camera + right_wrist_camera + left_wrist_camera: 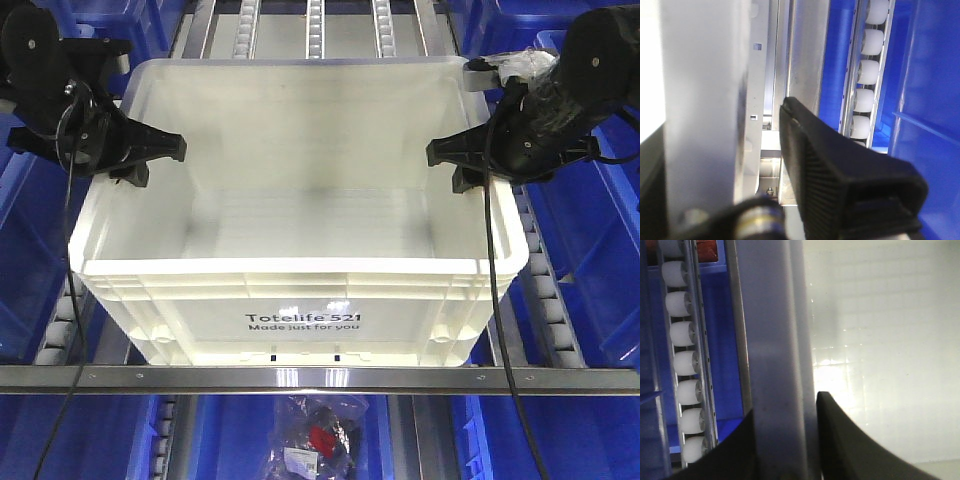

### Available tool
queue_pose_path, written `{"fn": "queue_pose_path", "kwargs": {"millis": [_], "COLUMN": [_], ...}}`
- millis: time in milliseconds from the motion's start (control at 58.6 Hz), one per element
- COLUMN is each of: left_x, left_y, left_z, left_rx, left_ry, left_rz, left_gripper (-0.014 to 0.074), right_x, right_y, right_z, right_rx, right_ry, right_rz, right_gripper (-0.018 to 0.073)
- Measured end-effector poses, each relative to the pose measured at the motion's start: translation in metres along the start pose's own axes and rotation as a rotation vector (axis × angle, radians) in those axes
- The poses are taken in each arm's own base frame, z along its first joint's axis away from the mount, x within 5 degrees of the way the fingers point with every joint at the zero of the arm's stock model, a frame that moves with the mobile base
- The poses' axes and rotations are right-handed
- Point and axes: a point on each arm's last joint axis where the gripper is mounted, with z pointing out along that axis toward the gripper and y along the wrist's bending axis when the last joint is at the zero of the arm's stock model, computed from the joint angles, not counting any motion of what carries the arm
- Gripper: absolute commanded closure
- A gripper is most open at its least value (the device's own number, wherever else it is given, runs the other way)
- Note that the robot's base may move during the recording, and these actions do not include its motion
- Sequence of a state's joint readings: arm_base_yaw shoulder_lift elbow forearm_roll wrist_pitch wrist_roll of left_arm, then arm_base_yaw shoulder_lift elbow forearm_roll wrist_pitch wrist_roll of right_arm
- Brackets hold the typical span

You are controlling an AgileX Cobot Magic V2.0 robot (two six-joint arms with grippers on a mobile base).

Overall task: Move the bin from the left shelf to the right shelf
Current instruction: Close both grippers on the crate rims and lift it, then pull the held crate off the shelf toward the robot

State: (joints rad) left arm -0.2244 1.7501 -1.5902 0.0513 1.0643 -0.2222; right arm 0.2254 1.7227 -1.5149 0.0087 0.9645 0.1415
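Rack background: steel roller lanes, blue plastic bins (pixel 600 250) to both sides.

Left gripper (pixel 165 162): black, clenched on the left wall of the large white rectangular plastic tote (pixel 300 295). The left wrist view shows it plainly. The wall stands between two black fingers (pixel 845 440), one outside the tote and one inside. Right gripper (pixel 445 165): likewise clamped, on the right wall. The right wrist view shows the ribbed outer finger (pixel 830 175) against the rim's outer side. The inner finger is only a dark sliver at the frame edge.

Tote: upright, black print "Totelife 521 Made just for you" on the front, readable only in the front view. It sits on the centre lane, just behind a flat steel front bar (pixel 320 378) with screws.

Counts:
- Two grippers and one tote.
- Three roller strips (pixel 315 25) beyond the tote's far rim, front view only.
- Eight white plastic wheels (pixel 685 362) in the rail left of the tote, close up in the left wrist view.
- Five white wheels (pixel 867 71) clear of the finger in the right wrist view.
- Blue bins: all cropped, number cannot be told.
- One clear bag (pixel 315 440) with a red item below the bar, seen only from the front.
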Motion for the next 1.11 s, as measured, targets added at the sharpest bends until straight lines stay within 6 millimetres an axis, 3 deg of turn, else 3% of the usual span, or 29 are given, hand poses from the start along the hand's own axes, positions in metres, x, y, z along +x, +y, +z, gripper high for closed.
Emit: {"fn": "queue_pose_path", "kwargs": {"millis": [256, 699, 921, 1108], "left_x": [0.002, 0.02, 0.031, 0.051], "left_y": [-0.001, 0.003, 0.001, -0.006], "left_z": [-0.01, -0.066, -0.073, -0.071], "left_rx": [0.018, 0.042, 0.048, 0.057], "left_ry": [-0.012, -0.029, -0.038, -0.037], "left_rz": [-0.05, -0.066, -0.05, -0.036], "left_gripper": [0.0603, 0.0603, 0.0603, 0.0603], "right_x": [-0.008, -0.006, 0.01, 0.038], "right_y": [0.001, 0.005, 0.014, 0.011], "right_z": [-0.024, -0.049, -0.077, -0.076], "right_rx": [0.004, -0.035, -0.025, -0.007], "right_ry": [0.028, 0.011, -0.066, -0.068], "right_rz": [-0.002, 0.006, -0.041, -0.031], "right_gripper": [0.0547, 0.0539, 0.0539, 0.0539]}}
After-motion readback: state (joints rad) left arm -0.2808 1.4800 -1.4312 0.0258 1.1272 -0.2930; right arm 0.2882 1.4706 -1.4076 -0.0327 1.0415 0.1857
